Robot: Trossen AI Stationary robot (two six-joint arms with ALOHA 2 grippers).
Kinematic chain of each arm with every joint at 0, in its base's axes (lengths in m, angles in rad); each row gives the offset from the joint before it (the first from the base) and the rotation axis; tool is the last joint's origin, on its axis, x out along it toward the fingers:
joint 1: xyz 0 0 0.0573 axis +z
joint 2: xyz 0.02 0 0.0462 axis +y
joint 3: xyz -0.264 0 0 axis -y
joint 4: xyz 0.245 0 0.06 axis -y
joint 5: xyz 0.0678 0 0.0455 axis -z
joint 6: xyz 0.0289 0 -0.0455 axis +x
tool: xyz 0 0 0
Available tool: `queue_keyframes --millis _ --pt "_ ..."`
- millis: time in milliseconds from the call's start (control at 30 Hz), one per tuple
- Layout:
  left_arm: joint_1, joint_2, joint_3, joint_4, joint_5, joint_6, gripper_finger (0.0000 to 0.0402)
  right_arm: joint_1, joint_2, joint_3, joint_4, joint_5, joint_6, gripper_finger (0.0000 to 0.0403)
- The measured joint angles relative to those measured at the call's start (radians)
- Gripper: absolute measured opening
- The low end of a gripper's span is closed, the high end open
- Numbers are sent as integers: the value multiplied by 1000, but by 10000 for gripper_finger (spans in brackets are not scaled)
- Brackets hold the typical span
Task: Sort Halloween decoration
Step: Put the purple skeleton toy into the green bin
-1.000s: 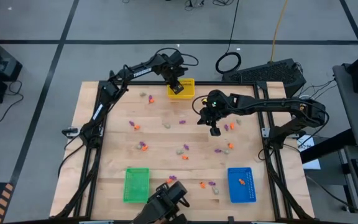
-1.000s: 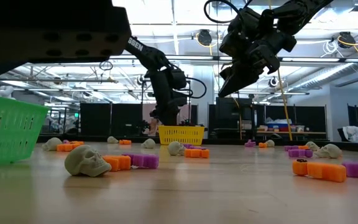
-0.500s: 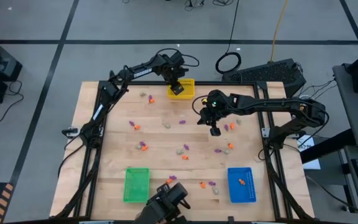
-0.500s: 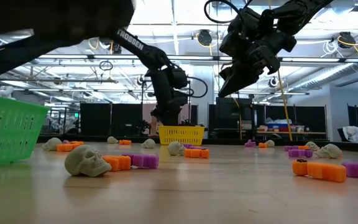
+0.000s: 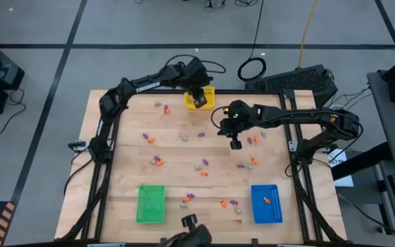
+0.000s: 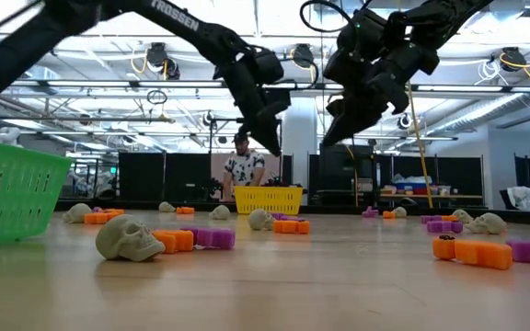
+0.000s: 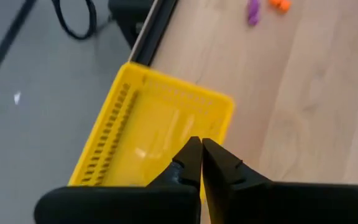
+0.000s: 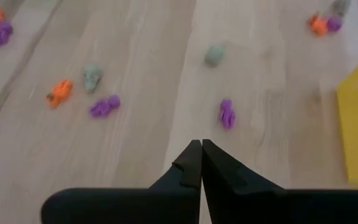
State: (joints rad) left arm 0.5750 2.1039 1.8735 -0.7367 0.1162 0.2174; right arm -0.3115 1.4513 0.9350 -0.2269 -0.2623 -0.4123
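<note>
The Halloween decoration is many tiny orange, purple and pale trinkets lying loose on the wooden table, among them an orange and purple pair (image 5: 159, 162), a pale skull (image 6: 127, 237) and a purple one (image 8: 227, 114). My left gripper (image 7: 201, 148) is shut and empty, hanging over the yellow bin (image 5: 201, 96) at the far edge. My right gripper (image 8: 201, 148) is shut and empty as well. It hovers above the table's middle right (image 5: 235, 144), over bare wood near several trinkets.
A green bin (image 5: 150, 204) sits near the front left. A blue bin (image 5: 266, 204) at the front right holds an orange trinket. A person (image 6: 244, 165) stands beyond the far edge behind the yellow bin. Bare wood lies between the trinket clusters.
My left gripper has risen from just above the yellow bin to well above it, and its arm has swung higher. My right arm has kept almost still.
</note>
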Motion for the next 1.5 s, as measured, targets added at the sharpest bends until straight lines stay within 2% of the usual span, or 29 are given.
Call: queue_keyframes --millis 333,467,633,733,933,1100,1267,1333,1500 --pt "-56 -236 -478 521 -14 -50 10 6 0 -172 439 -4 59 0" --pt "-77 -343 -681 707 -20 -80 10 6 -26 -223 508 -4 92 0" --pt "-145 -456 -846 794 -19 -66 10 8 -125 -266 488 3 130 0" --pt "-199 -500 -894 800 -19 -36 10 21 -225 -276 393 36 165 0" --pt "-332 -523 -944 780 -16 -27 10 87 -417 -276 125 202 236 0" --pt "-454 -522 -944 733 -16 -27 10 157 -526 -276 -44 328 318 0" --pt "-593 -521 -944 726 -16 -52 10 224 -572 -276 -101 420 350 0" --pt "-647 -521 -944 715 -16 -57 10 241 -572 -276 -99 423 366 0" --pt "-751 -521 -944 702 -15 -208 11 272 -558 -276 -92 425 408 0"
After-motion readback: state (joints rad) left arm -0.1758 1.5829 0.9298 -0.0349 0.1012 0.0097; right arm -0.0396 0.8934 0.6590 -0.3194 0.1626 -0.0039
